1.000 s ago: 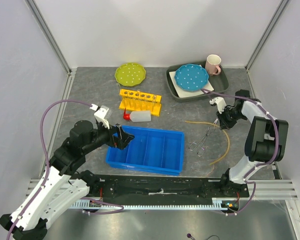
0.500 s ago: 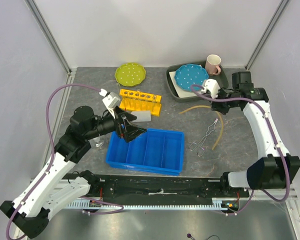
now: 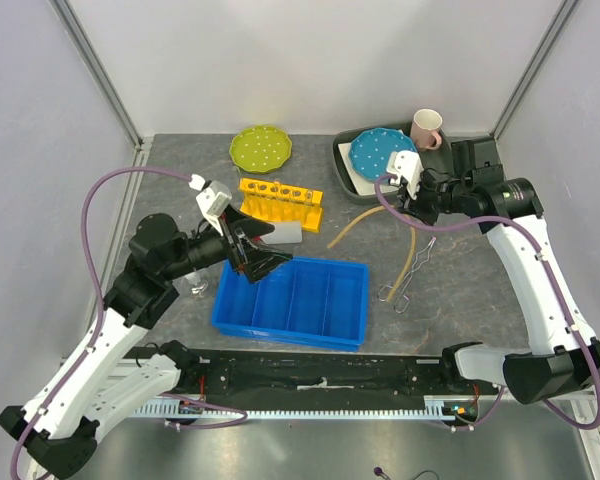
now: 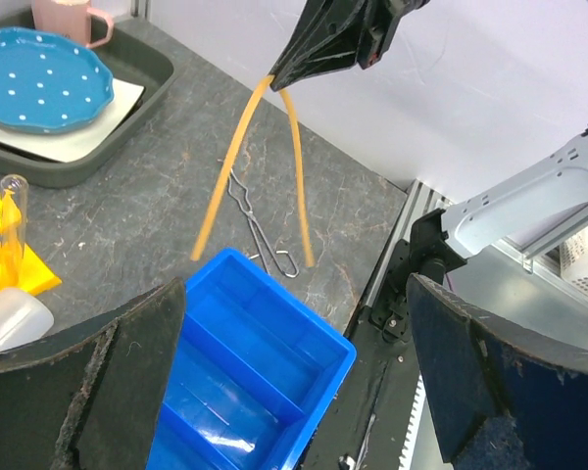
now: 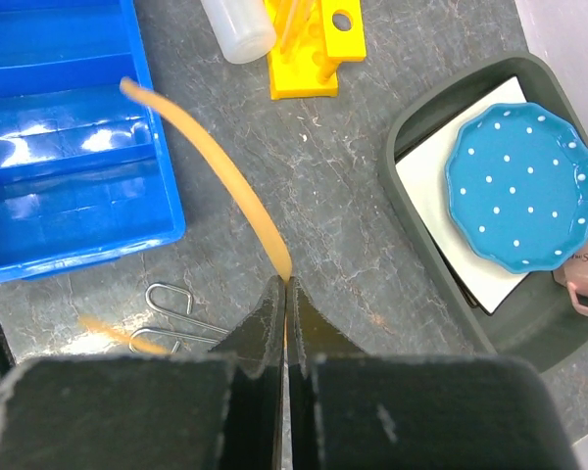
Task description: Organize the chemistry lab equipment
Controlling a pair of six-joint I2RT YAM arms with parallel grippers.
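The right claw [image 3: 413, 205], jaws pressed together, pinches the thin tan rubber tube [image 3: 410, 255] near its middle and holds it up at the right of the table, so both ends hang loose, probably for carrying to the blue divided bin [image 3: 280, 335] at near centre. The left claw [image 3: 263, 255] hovers wide open, holding nothing, over the bin's far left corner, seemingly ready to help. The bin's long compartments show only bare floor. Metal tongs [image 3: 408, 278] lie just right of the bin, under the tube. Beyond the bin stands the yellow rack [image 3: 280, 200], with several clear test tubes [image 4: 13, 206] upright in its holes and the white squeeze bottle [image 3: 285, 233] lying beside it. At far right a grey tray [image 3: 341, 160] holds a blue dotted plate [image 3: 384, 152] on a white sheet, plus a pink mug [image 3: 426, 128].
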